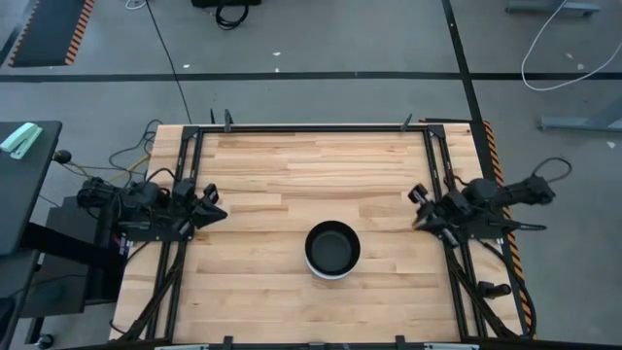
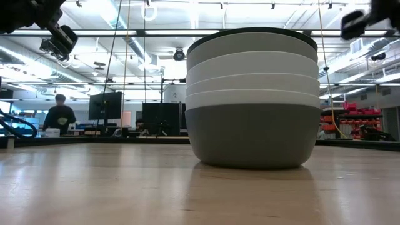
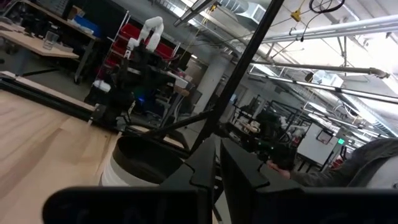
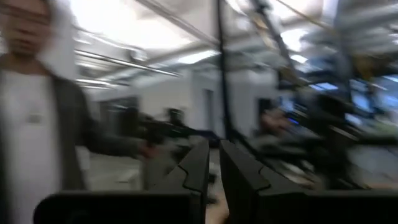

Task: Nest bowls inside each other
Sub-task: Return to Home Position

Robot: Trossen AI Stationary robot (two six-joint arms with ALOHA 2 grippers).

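Observation:
The bowls [image 1: 332, 250] stand nested in one stack on the table's middle, toward its near edge. In the low view the stack [image 2: 253, 106] shows a dark grey bowl at the bottom resting on the wood, white and light grey rims above it, and a black rim on top. My left gripper [image 1: 219, 211] [image 3: 217, 148] hovers shut at the table's left edge, pointing toward the stack [image 3: 140, 163]. My right gripper [image 1: 420, 216] [image 4: 214, 148] hovers slightly open at the right edge. Neither touches a bowl.
Bare wood [image 1: 292, 165] surrounds the stack on all sides. A black frame rail [image 1: 321, 127] runs along the table's far edge, and rails line both sides. A person [image 4: 37, 106] shows blurred in the right wrist view; another person [image 2: 59, 115] stands far behind the table.

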